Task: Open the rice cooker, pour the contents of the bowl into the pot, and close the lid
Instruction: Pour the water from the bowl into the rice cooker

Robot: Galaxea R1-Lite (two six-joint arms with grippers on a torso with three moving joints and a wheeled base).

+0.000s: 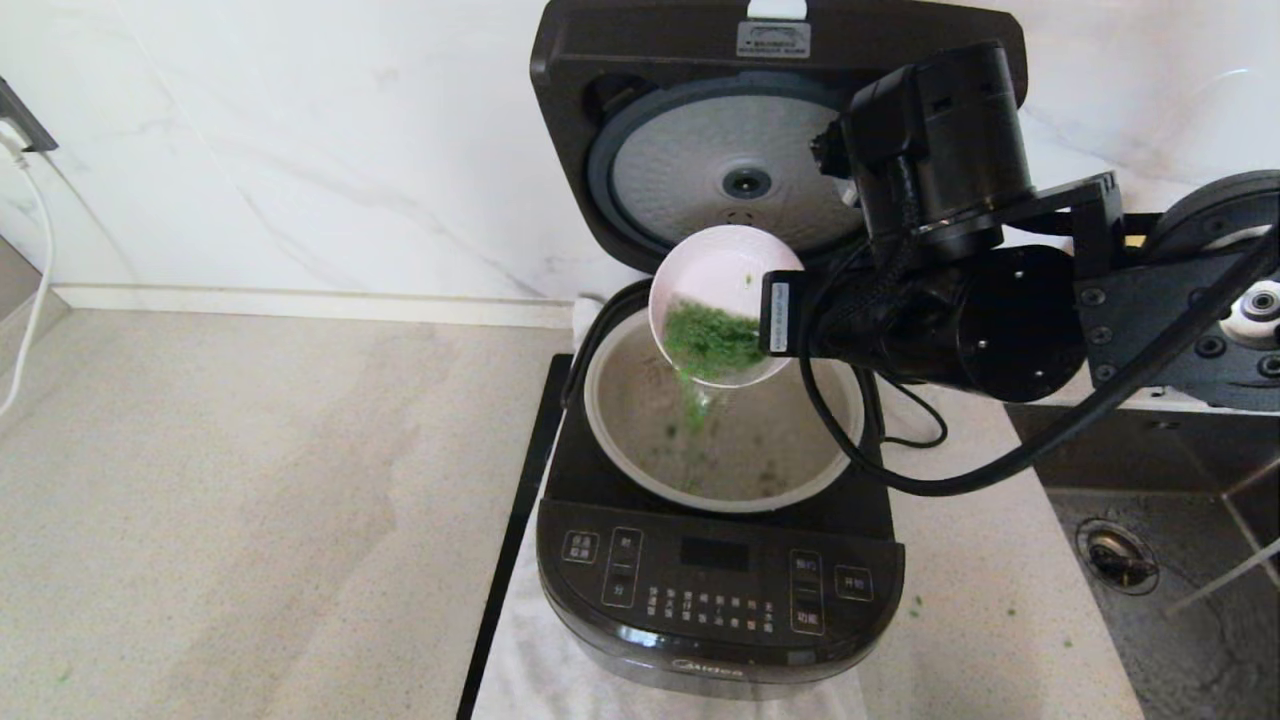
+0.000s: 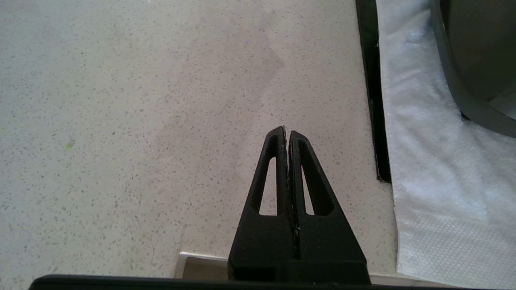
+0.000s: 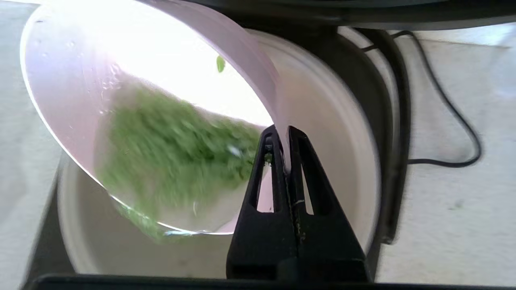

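At centre frame the right gripper point(image 3: 284, 131), jaws pinched tight on the white bowl's point(image 1: 722, 300) rim, is tilting it over the pot point(image 1: 722, 440) beneath the raised lid point(image 1: 700, 130) so green contents are sliding in; the left gripper point(image 2: 287, 133) is idling closed and empty over the counter point(image 2: 141, 121)

"Midea" stands on the rice cooker's point(image 1: 715, 600) front edge; its white button labels are too small to read.
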